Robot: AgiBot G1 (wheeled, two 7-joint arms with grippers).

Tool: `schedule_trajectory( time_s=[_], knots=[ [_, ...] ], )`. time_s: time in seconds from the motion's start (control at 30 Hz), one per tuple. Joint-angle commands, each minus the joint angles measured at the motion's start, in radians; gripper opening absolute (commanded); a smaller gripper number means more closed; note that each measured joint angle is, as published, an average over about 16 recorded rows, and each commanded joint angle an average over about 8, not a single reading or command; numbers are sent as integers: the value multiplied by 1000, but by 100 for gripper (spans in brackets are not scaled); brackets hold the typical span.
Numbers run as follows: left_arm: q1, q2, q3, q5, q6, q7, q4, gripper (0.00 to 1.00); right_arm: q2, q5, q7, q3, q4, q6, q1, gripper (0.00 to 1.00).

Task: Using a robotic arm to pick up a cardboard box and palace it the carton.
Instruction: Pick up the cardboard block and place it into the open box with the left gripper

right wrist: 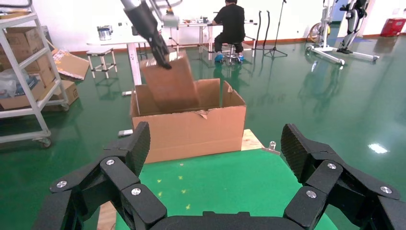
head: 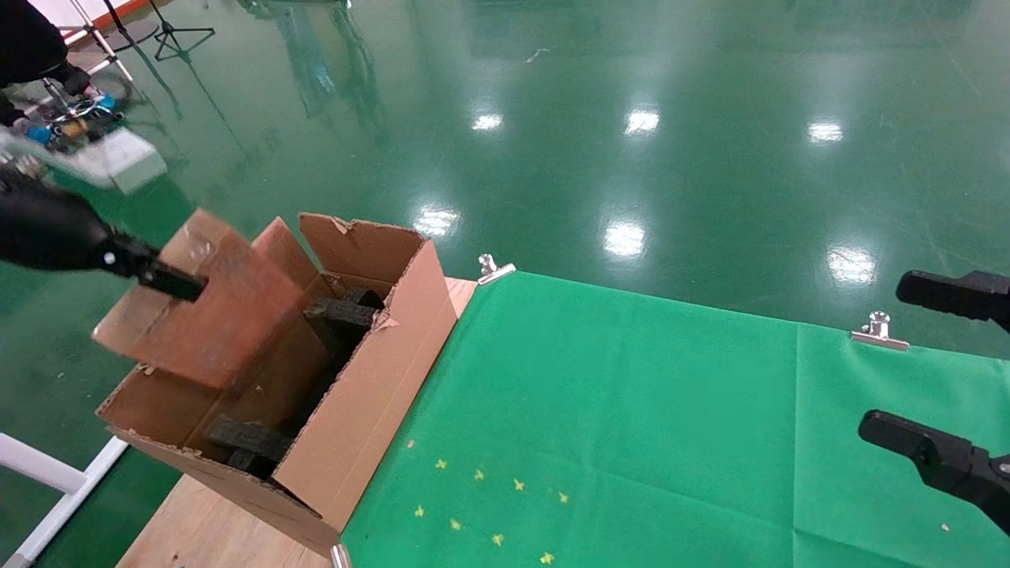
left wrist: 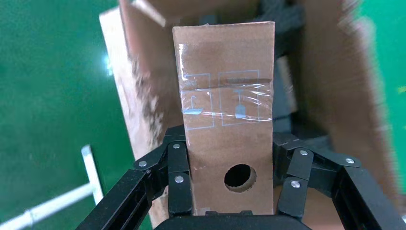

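Now we grip the cardboard box (head: 213,308) firmly in our left claw (left wrist: 233,191); its long axis tilts down into the carton (head: 371,394) directly below. Our right claw (right wrist: 215,182) waits spread apart, far from the carton.

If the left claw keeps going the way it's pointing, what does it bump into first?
Probably the inside of the carton. The left claw grips the cardboard box, which points down into the opening, so the box likely meets the dark foam blocks first. Depth is hard to judge.
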Motion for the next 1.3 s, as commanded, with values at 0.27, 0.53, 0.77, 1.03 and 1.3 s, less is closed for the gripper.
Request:
schedule_trajectory(
  time_s=[0.27,0.53,0.77,1.03,1.3],
  knots=[
    [122,84,15,-12,-149,151,290,0,0,0,0,0,0,0,0,100],
    [191,179,6,-41,-229,244,497,0,0,0,0,0,0,0,0,100],
    [278,246,-7,-70,-307,279,633,0,0,0,0,0,0,0,0,100],
    [365,292,-21,-90,-450,282,718,66,0,0,0,0,0,0,0,100],
    [384,301,-26,-96,-485,282,735,100,0,0,0,0,0,0,0,100]
  ],
)
